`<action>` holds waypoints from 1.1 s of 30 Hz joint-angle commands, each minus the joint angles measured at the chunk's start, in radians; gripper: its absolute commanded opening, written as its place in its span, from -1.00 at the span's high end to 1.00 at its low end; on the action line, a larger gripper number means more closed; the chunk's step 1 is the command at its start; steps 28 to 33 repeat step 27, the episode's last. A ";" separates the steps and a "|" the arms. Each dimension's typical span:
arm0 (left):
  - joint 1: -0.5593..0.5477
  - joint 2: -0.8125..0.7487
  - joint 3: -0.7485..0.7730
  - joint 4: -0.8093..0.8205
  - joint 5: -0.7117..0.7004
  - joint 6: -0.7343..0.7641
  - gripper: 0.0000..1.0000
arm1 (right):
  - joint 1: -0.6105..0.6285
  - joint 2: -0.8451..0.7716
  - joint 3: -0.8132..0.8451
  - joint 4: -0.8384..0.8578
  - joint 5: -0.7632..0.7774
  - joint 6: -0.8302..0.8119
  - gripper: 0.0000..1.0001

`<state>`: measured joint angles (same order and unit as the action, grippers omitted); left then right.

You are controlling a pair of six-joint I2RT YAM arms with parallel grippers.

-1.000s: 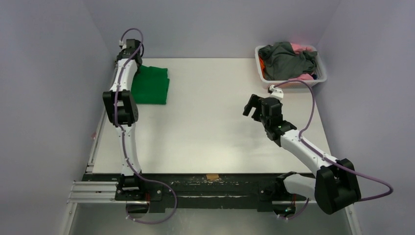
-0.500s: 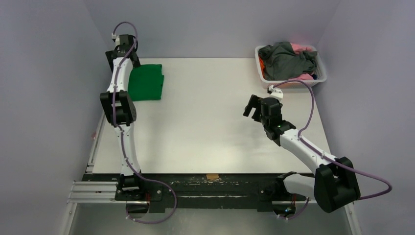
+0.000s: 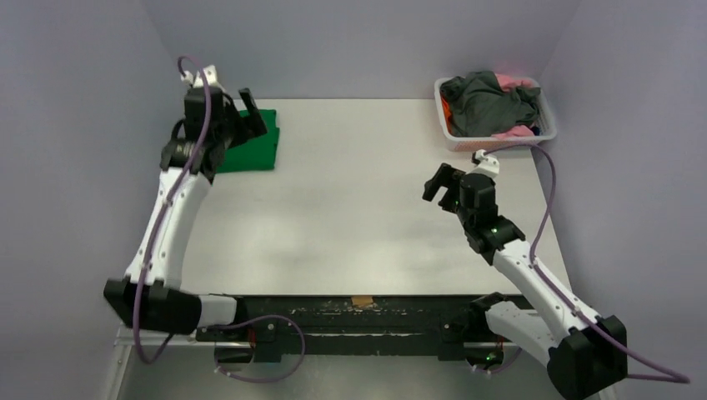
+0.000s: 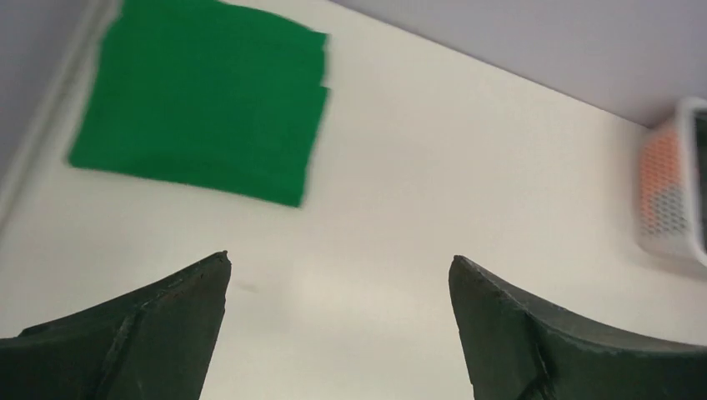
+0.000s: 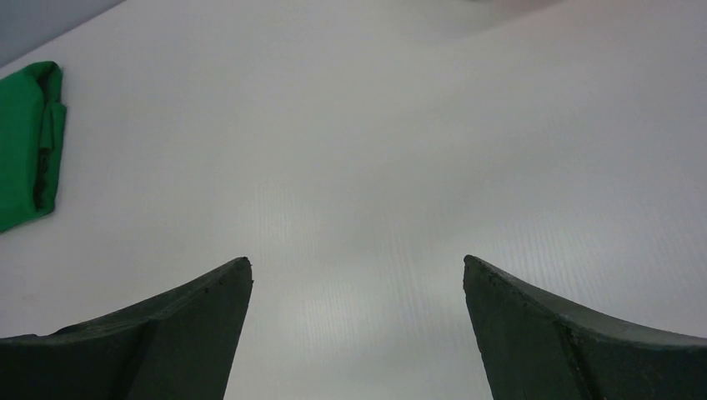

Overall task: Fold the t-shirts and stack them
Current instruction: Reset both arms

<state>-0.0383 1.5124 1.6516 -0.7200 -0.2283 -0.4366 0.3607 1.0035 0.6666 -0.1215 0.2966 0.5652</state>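
Observation:
A bright green t-shirt point(image 3: 257, 148) lies folded flat at the table's far left, also seen in the left wrist view point(image 4: 200, 100) and at the left edge of the right wrist view point(image 5: 29, 150). My left gripper point(image 3: 242, 125) hangs above it, open and empty point(image 4: 340, 258), clear of the cloth. A dark grey t-shirt point(image 3: 488, 102) is heaped in the basket over a pink one point(image 3: 513, 82) and an orange one point(image 3: 446, 108). My right gripper point(image 3: 440, 185) stands open over bare table point(image 5: 357, 260), in front of the basket.
The white slatted basket point(image 3: 467, 143) sits at the far right corner; its side shows in the left wrist view point(image 4: 671, 200). Walls close in on the table at the left, back and right. The arm bases and a black rail run along the near edge.
My left gripper has opened and let go of the green t-shirt after sliding it toward the far left, then lifted away from it. The right gripper has shifted slightly to the right.

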 commanded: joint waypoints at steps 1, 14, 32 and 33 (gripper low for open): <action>-0.158 -0.297 -0.457 0.212 0.266 -0.097 -1.00 | -0.003 -0.151 -0.039 -0.112 -0.005 0.042 -0.93; -0.444 -0.899 -1.042 0.075 0.078 -0.242 -1.00 | -0.003 -0.522 -0.155 -0.436 0.144 0.136 -0.93; -0.444 -0.985 -1.041 -0.010 -0.050 -0.263 -1.00 | -0.003 -0.571 -0.165 -0.453 0.180 0.135 -0.89; -0.444 -0.985 -1.041 -0.010 -0.050 -0.263 -1.00 | -0.003 -0.571 -0.165 -0.453 0.180 0.135 -0.89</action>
